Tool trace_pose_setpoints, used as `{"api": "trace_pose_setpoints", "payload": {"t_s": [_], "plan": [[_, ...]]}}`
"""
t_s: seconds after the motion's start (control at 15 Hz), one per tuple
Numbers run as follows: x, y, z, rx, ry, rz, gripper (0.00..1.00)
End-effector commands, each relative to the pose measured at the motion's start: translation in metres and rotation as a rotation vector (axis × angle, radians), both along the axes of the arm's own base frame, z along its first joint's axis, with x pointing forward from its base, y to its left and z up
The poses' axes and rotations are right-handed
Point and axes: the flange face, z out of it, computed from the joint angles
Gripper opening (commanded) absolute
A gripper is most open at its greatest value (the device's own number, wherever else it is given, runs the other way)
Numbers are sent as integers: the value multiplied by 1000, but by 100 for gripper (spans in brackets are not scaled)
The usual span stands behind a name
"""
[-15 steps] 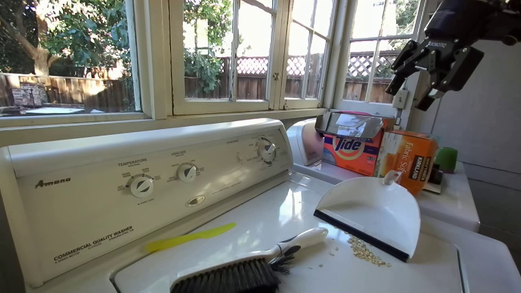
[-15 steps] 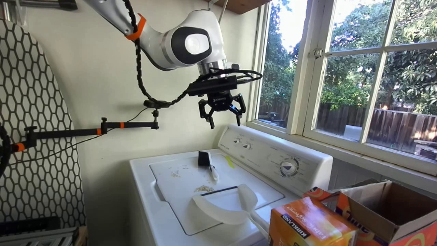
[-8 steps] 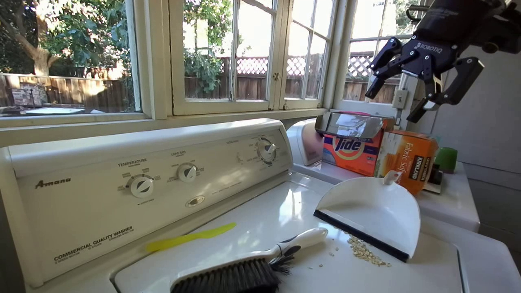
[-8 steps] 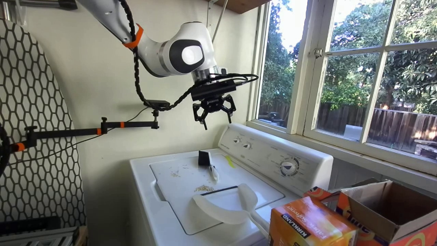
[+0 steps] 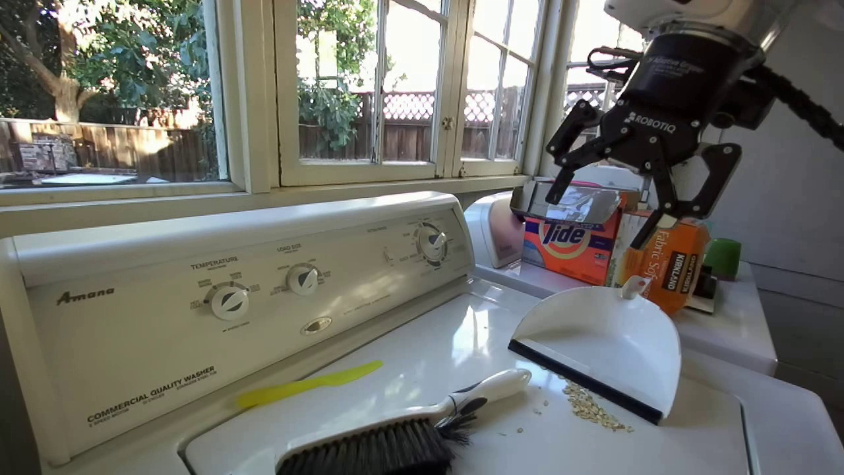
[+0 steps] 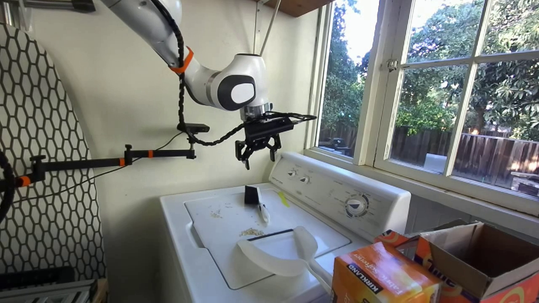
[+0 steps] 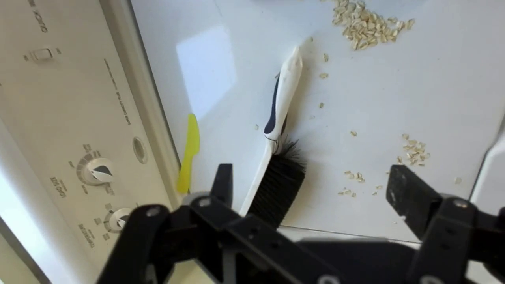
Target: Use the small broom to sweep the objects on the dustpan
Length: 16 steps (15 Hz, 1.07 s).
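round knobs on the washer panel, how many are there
3. In an exterior view, the temperature knob is toward the left of the panel, the load size knob next, and the third knob near the right end; none looks hidden.

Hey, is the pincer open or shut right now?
Open: in the wrist view, the pincer has its jaws wide apart, gripping nothing.

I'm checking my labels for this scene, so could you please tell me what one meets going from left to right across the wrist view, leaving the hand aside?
Washer control panel → yellow utensil → small broom → larger pile of crumbs.
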Motion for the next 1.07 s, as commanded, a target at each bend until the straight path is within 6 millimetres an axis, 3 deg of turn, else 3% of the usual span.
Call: {"api": "trace_pose_setpoints", "payload": {"t_s": [0.0,0.2,0.47,1.0], "plan": [[16,24,-20,1,66,100,100],[18,40,-36,-37,128,146,100],[19,47,-53,-128,264,110,100],[20,49,-55,-164,257,131,100]]}}
